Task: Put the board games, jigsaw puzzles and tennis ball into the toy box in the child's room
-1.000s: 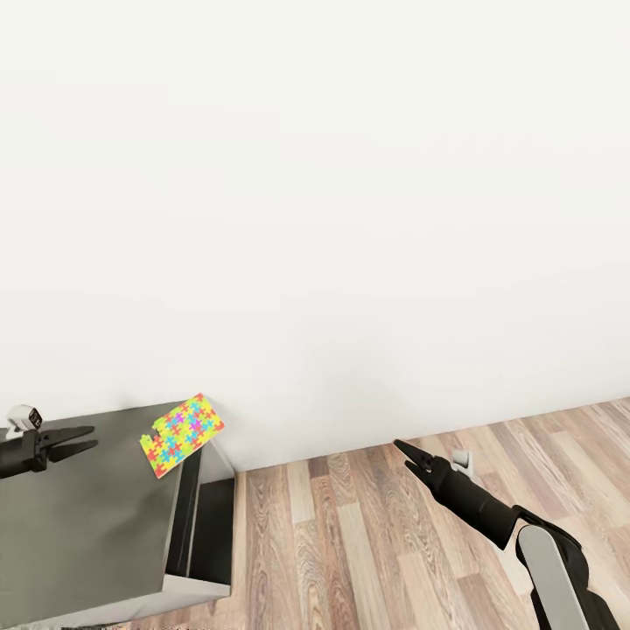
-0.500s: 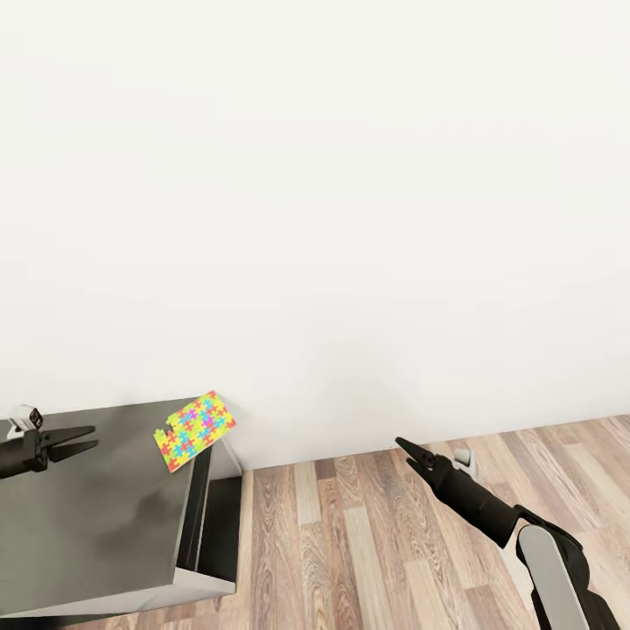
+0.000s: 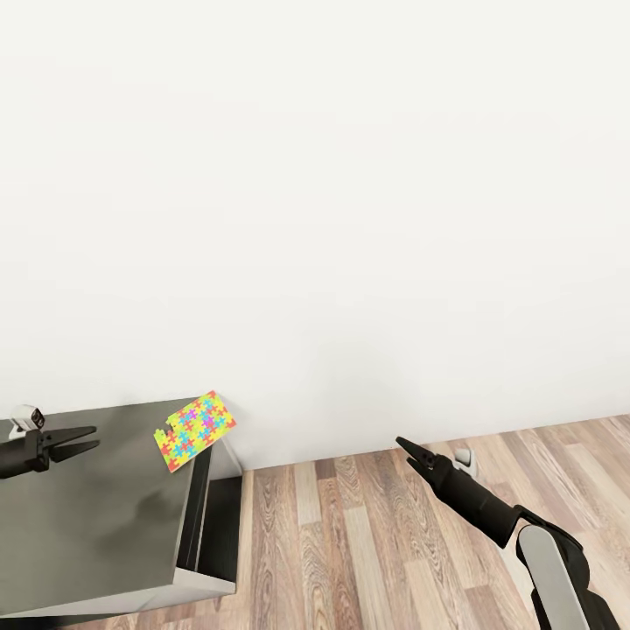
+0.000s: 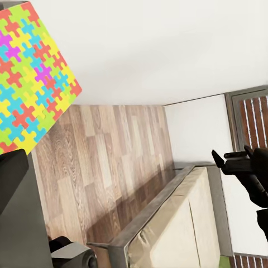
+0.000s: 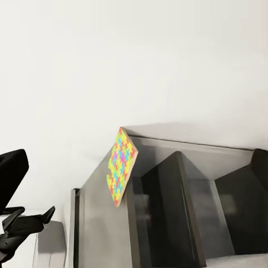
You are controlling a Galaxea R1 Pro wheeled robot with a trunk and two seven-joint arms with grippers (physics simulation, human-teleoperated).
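Robot is facing a white wall, with one jigsaw puzzle (image 3: 196,430) lying flat on the dark table (image 3: 87,516), right at its far corner by the edge. Left gripper (image 3: 72,442) is hovering over the table, well apart from the puzzle, fingers spread and empty. Right gripper (image 3: 409,453) is hanging over the wood floor (image 3: 367,542), fingers slightly open. Step in hand looks like reaching the puzzle: best to bring the left fingers low, pinching the overhanging edge, since a thin sheet is hard to lift flat. The toy box isn't among the things shown here, so its contents are unknown.
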